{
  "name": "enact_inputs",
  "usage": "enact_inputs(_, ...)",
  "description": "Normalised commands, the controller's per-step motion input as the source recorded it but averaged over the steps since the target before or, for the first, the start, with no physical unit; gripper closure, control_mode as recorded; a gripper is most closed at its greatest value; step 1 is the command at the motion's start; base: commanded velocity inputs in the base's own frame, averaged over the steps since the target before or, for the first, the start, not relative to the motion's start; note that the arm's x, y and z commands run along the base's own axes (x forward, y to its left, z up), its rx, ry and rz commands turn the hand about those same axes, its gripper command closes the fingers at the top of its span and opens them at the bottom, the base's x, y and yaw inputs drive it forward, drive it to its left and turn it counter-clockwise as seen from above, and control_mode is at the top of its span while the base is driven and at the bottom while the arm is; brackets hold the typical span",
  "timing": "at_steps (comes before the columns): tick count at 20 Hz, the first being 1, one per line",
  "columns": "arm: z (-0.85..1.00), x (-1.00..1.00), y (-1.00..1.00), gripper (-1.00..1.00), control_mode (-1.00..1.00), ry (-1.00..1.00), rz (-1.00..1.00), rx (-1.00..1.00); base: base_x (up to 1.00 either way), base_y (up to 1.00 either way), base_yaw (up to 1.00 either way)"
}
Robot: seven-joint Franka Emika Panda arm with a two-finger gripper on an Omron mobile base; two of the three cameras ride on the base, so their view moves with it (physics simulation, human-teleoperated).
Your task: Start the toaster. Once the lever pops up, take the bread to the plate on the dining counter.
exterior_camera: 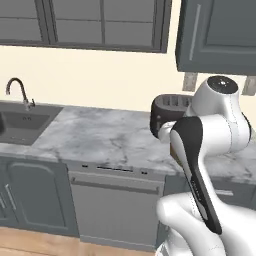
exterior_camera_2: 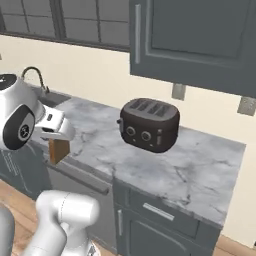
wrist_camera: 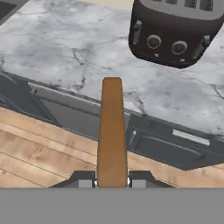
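Note:
My gripper (wrist_camera: 112, 179) is shut on the bread (wrist_camera: 111, 131), a thin tan-brown slice seen edge-on between the two fingertips. From the right base view the bread (exterior_camera_2: 58, 150) hangs below the hand, out over the front edge of the marble kitchen counter (exterior_camera_2: 195, 170) and clear of the toaster. The toaster (wrist_camera: 175, 30) is a dark glossy box with empty top slots, two round knobs and a small lever (wrist_camera: 137, 33) at its side. It stands on that counter near the wall (exterior_camera_2: 150, 125), partly behind my arm (exterior_camera: 167, 112). The plate and the dining counter are out of view.
A sink with a curved faucet (exterior_camera: 17, 90) lies at the counter's left end. A dishwasher (exterior_camera: 115, 200) and grey cabinets sit under the counter, with wall cabinets (exterior_camera_2: 200, 40) above. Wooden floor (wrist_camera: 39, 153) runs below my hand.

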Motion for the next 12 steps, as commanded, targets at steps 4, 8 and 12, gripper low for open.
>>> enact_inputs(4, 0.0, 0.0, 0.0, 1.0, 1.0, 0.0, 0.0, 0.0, -0.17, 0.22, 0.84)
enact_inputs(8, 0.0, 0.0, 0.0, 1.0, 1.0, 0.0, 0.0, 0.0, -0.39, 0.5, 0.89)
enact_inputs(12, 0.0, 0.0, 0.0, 1.0, 1.0, 0.0, 0.0, 0.0, -0.28, 0.52, 0.95)
